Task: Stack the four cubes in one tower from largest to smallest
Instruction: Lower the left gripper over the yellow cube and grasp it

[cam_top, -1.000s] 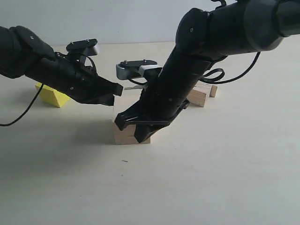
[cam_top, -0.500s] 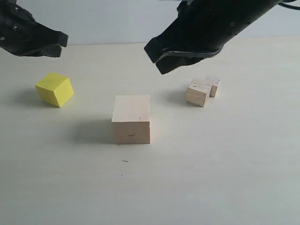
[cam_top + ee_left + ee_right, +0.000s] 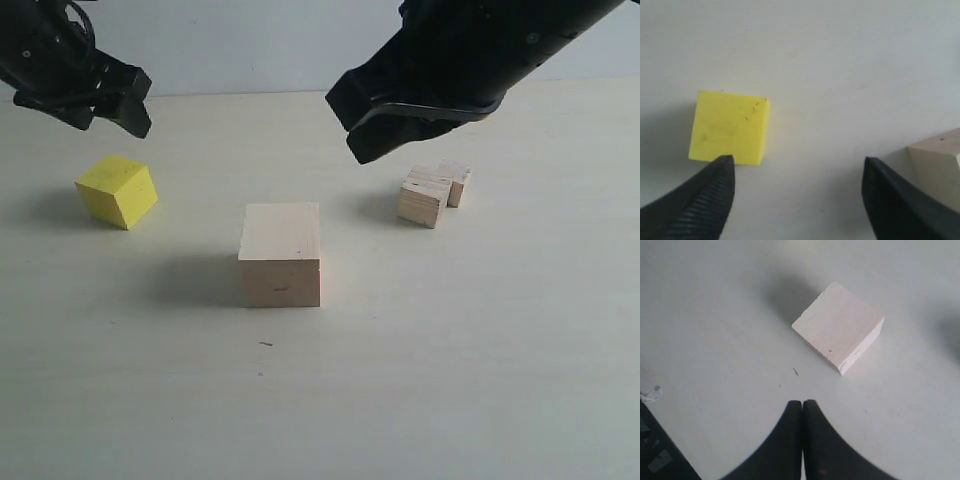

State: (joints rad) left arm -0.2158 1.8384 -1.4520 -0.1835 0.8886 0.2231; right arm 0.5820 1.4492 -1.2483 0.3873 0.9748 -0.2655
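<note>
Big wooden cube (image 3: 280, 253) is sitting with bare tabletop (image 3: 450, 380) all round; two small blocks (image 3: 424, 202) are crowding together.

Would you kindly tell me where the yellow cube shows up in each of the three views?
Exterior view: the yellow cube at the left, apart from the large wooden cube in the middle.
Left wrist view: it lies just beyond one finger of the open left gripper.
Right wrist view: not in it.
Shared landmark: the large wooden cube, visible in all three.

Cubes: four. One large pale cube (image 3: 280, 255), one yellow cube (image 3: 117, 190), one grain-lined cube (image 3: 423, 202), one small pale cube (image 3: 458, 182) (partly hidden). Grippers: two, left gripper (image 3: 796, 162), right gripper (image 3: 802, 404).
</note>
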